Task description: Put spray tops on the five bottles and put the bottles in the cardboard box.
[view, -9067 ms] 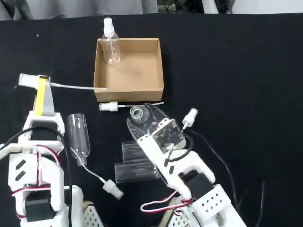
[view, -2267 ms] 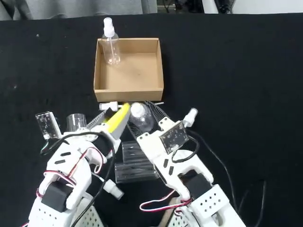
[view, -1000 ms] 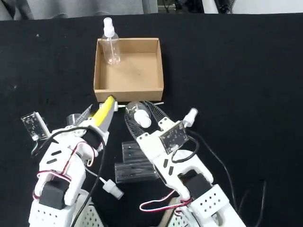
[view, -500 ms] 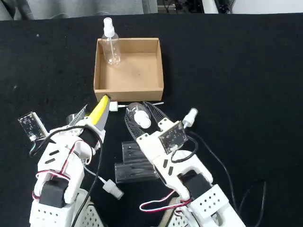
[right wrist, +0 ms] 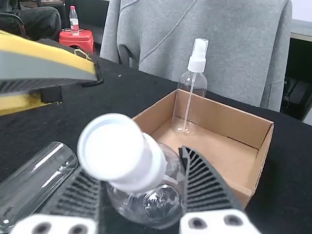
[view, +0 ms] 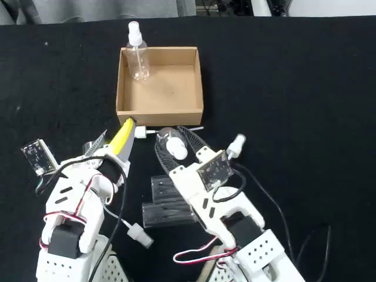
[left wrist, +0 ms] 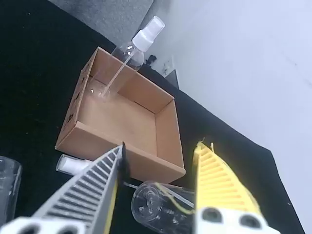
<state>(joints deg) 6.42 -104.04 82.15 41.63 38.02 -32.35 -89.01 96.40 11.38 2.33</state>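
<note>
Two arms low over a black tabletop, with one bottle gripped and another standing in the box.
Nearest the arm bases, a tubed spray top lies beside two bare bottles that rest side by side. Just beyond them, the right end effector has its black fingers closed around a gripped bottle that carries a white cap. The left end effector sits just beside it, its yellow and grey fingers spread open. A fourth bottle lies partly under the left arm. A side spray top lies by the right arm, and a front spray top lies just before the cardboard box. In the box's far left corner stands a capped bottle.
</note>
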